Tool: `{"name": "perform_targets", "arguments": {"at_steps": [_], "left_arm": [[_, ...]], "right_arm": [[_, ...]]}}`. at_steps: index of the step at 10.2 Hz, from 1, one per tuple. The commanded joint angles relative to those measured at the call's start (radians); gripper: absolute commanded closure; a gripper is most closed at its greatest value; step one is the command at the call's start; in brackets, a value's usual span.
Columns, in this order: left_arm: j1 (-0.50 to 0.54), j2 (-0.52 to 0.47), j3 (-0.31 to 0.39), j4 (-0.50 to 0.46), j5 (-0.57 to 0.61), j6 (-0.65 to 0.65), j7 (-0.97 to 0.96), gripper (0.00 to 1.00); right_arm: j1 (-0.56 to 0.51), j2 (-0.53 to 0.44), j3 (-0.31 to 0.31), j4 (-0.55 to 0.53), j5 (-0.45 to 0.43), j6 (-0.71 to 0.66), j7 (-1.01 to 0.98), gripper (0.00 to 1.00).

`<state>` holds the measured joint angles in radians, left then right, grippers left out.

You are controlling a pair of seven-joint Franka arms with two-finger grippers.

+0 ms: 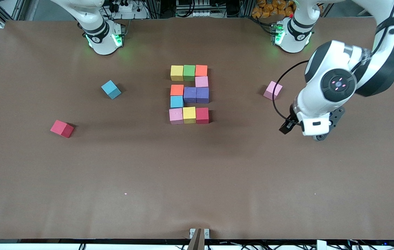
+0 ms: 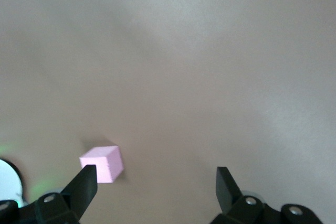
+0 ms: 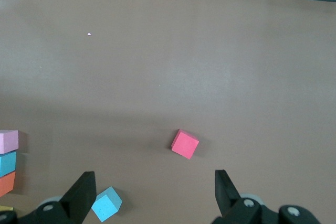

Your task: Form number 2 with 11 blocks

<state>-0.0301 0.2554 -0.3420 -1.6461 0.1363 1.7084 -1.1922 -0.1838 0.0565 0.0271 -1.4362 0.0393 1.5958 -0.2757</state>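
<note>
The number 2 (image 1: 189, 94) lies at the table's middle, built of mixed-colour blocks: yellow, green and orange in the row nearest the bases, pink (image 1: 176, 115), yellow and red in the row nearest the camera. Three loose blocks lie apart: a pink one (image 1: 272, 90) (image 2: 103, 163), a cyan one (image 1: 111, 89) (image 3: 106, 204) and a red one (image 1: 62, 128) (image 3: 185, 144). My left gripper (image 1: 303, 133) (image 2: 156, 184) hangs open and empty over bare table beside the loose pink block. My right gripper (image 3: 152, 192) is open and empty, high over the loose cyan block; the front view shows only a small part of it.
Both arm bases (image 1: 105, 38) (image 1: 292, 34) stand along the table's edge farthest from the camera. A small bracket (image 1: 198, 235) sits at the edge nearest the camera. The digit's pink, cyan and orange blocks (image 3: 7, 162) show at the border of the right wrist view.
</note>
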Motion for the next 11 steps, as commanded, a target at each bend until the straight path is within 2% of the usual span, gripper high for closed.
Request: {"name": "perform_targets", "arguments": {"at_steps": [1, 5, 8, 11], "left_arm": [[-0.022, -0.135, 0.081, -0.107, -0.036, 0.003, 0.241, 0.0], [-0.025, -0.234, 0.202, -0.109, -0.038, 0.003, 0.682, 0.0], [-0.025, -0.289, 0.228, -0.077, -0.05, 0.0, 0.841, 0.0], [-0.025, -0.327, 0.284, 0.006, -0.136, -0.107, 1.054, 0.0]], "right_arm": [[-0.013, 0.005, 0.008, 0.016, 0.017, -0.004, 0.0, 0.0], [-0.006, 0.005, 0.008, 0.014, 0.01, -0.004, -0.002, 0.0], [-0.006, 0.005, 0.008, 0.014, 0.008, -0.004, -0.002, 0.0], [-0.003, 0.005, 0.008, 0.014, 0.007, -0.004, -0.002, 0.0]]}}
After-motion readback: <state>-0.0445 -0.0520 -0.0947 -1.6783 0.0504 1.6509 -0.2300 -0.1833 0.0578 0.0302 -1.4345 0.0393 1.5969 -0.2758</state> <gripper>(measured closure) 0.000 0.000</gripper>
